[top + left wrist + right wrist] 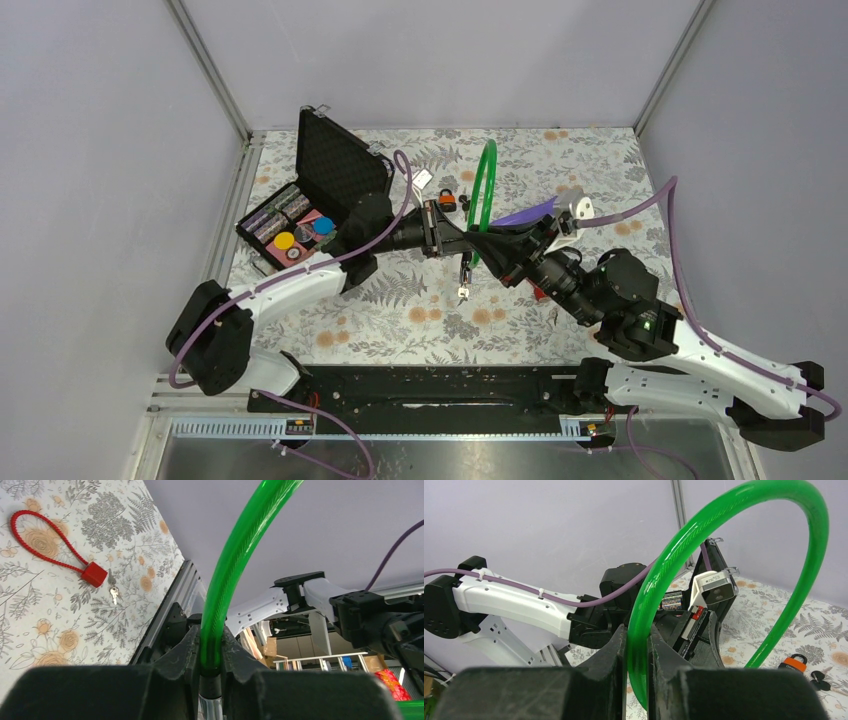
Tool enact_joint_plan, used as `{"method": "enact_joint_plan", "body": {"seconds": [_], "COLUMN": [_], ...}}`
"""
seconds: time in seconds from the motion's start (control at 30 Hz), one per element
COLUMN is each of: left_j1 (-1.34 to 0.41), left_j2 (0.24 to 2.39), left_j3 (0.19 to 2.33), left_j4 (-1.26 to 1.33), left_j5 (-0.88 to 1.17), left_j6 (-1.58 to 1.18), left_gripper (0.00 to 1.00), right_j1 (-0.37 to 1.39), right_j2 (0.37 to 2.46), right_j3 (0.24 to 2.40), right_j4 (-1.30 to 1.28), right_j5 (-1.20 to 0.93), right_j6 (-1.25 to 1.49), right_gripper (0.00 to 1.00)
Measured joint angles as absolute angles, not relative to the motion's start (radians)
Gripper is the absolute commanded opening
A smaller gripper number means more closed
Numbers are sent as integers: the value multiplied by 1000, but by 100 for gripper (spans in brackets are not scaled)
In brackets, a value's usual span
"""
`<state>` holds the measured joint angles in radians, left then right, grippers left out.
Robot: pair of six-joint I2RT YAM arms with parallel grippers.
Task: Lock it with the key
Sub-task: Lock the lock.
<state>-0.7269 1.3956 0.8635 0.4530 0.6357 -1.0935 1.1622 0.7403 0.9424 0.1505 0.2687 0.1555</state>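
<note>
A green cable lock (485, 190) stands up as a loop above the middle of the table. My left gripper (211, 641) is shut on one end of the cable (235, 555), just above its black collar and metal pin. My right gripper (638, 641) is shut on the cable (659, 575) further along the same loop. In the top view the two grippers meet under the loop, left gripper (478, 243) beside right gripper (512, 256). A small bunch of keys (463, 288) hangs below them. Whether a key sits in the lock I cannot tell.
An open black case (330, 165) with coloured pieces stands at the left back. A small orange padlock (447, 199) and a black key (819, 680) lie behind the loop. A red cable lock (50, 545) with its keys (113, 593) lies on the floral table.
</note>
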Motion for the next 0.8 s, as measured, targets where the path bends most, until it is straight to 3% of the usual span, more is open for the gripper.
{"method": "enact_joint_plan", "body": {"seconds": [0.8], "left_j1": [-713], "left_j2": [1361], "left_j3": [836], "left_j4": [540], "left_j5": [680], "left_j6": [-1192], "left_gripper": [0], "right_j1": [1163], "right_j2": [733], "right_j3": [926], "right_j4": [208], "right_j5": [270], "right_j6": [181], "right_gripper": [0]}}
